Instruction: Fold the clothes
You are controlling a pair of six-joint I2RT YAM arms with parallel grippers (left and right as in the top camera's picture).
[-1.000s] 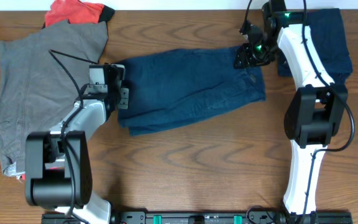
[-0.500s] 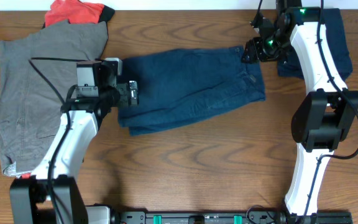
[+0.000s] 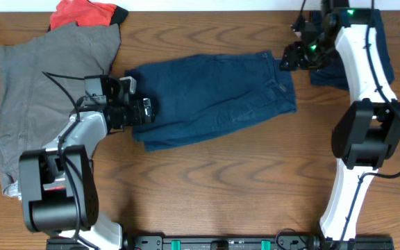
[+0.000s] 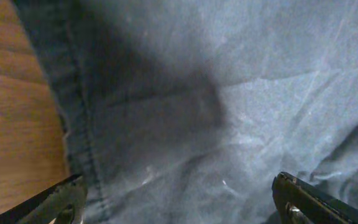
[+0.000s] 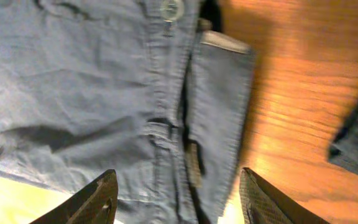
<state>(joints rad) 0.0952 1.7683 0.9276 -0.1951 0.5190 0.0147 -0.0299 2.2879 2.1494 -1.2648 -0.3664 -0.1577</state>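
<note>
While left tool and right tool stand spread, navy shorts lie rumpled; button showing.

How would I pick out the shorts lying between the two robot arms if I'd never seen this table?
Find the middle of the brown wooden table, between the white left arm and the white right arm. The dark navy-blue cloth shorts lie there rumpled. The grey garment to their left is paler, and the other dark blue garment sits at the far right, partly under that arm.
</note>
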